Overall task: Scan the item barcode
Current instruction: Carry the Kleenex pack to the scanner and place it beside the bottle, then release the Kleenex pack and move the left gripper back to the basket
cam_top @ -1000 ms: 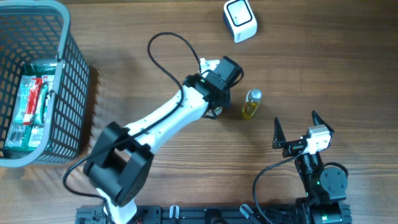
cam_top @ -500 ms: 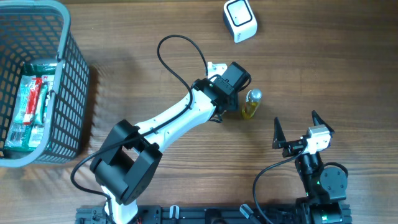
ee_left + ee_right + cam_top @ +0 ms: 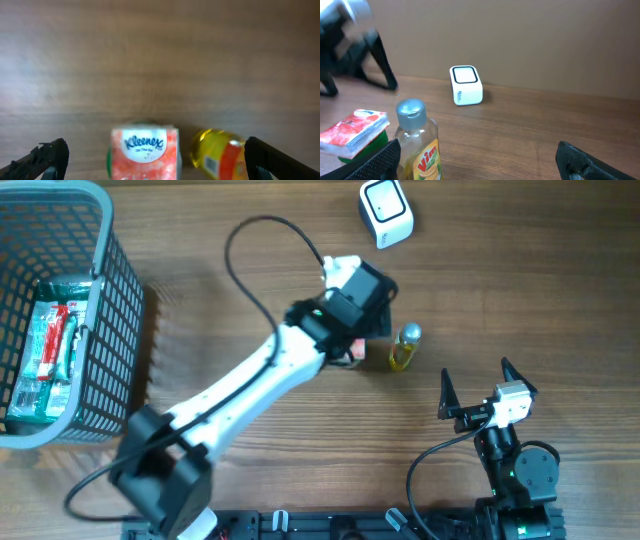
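Note:
A red-and-white Kleenex tissue pack (image 3: 145, 152) lies on the wooden table on top of something green. It rests between the spread fingers of my left gripper (image 3: 156, 162), which is open and hovers over it without touching. From overhead only a sliver of the pack (image 3: 352, 357) shows under the left gripper (image 3: 364, 340). A yellow Vim bottle (image 3: 405, 347) stands upright just right of the pack. The white scanner (image 3: 385, 213) sits at the far edge. My right gripper (image 3: 476, 394) is open and empty, near the front right, facing the bottle (image 3: 417, 142) and the scanner (image 3: 466, 85).
A grey mesh basket (image 3: 95, 310) at the far left holds packaged goods. The left arm's black cable (image 3: 255, 275) loops over the table's middle. Bare wood lies between the bottle and the scanner.
My left gripper has opened wide and let go of the tissue pack, which now lies beside the bottle. The left arm has swung slightly. The right arm has not moved.

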Robot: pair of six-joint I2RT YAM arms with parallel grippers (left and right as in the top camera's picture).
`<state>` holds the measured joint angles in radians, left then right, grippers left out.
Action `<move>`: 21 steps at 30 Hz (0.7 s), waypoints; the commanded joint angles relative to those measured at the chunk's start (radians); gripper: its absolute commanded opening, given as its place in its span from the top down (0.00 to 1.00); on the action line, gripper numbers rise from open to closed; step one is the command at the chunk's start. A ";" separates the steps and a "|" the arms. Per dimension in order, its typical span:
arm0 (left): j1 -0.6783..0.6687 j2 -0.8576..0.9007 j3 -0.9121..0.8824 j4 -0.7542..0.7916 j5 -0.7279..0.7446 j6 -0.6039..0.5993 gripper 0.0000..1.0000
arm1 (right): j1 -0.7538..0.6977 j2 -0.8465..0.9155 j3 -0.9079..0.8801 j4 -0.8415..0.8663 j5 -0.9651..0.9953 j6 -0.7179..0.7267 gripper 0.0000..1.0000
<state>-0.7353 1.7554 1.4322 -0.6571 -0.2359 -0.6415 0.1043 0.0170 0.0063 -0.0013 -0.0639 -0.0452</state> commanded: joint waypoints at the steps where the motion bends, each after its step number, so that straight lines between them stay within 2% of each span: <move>1: 0.074 -0.074 0.021 -0.010 -0.019 0.055 0.00 | 0.003 0.001 -0.001 0.003 -0.014 0.019 0.00; 3: 0.114 -0.080 0.021 -0.036 -0.019 0.062 0.01 | 0.003 0.001 -0.001 0.003 -0.014 0.019 0.00; 6: 0.174 -0.076 0.021 -0.099 -0.019 0.066 0.09 | 0.003 0.001 -0.001 0.003 -0.014 0.019 0.00; 8: 0.213 -0.073 0.021 -0.135 -0.019 0.098 0.18 | 0.003 0.001 -0.001 0.003 -0.014 0.019 0.00; 12: 0.265 -0.072 0.003 -0.174 -0.015 0.150 0.45 | 0.003 0.001 -0.001 0.003 -0.014 0.019 0.00; 13: 0.273 -0.072 -0.010 -0.175 -0.011 0.179 0.48 | 0.003 0.001 -0.001 0.003 -0.014 0.020 0.00; 14: 0.275 -0.072 -0.022 -0.172 -0.008 0.193 0.74 | 0.003 0.001 -0.001 0.003 -0.014 0.019 0.00; 15: 0.275 -0.072 -0.037 -0.166 -0.007 0.193 0.96 | 0.003 0.001 -0.001 0.003 -0.014 0.019 0.00; 21: 0.274 -0.072 -0.151 -0.041 0.082 0.194 0.96 | 0.003 0.001 -0.001 0.003 -0.014 0.019 0.00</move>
<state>-0.4633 1.6848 1.3460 -0.7567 -0.2188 -0.4702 0.1043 0.0170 0.0063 -0.0013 -0.0639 -0.0452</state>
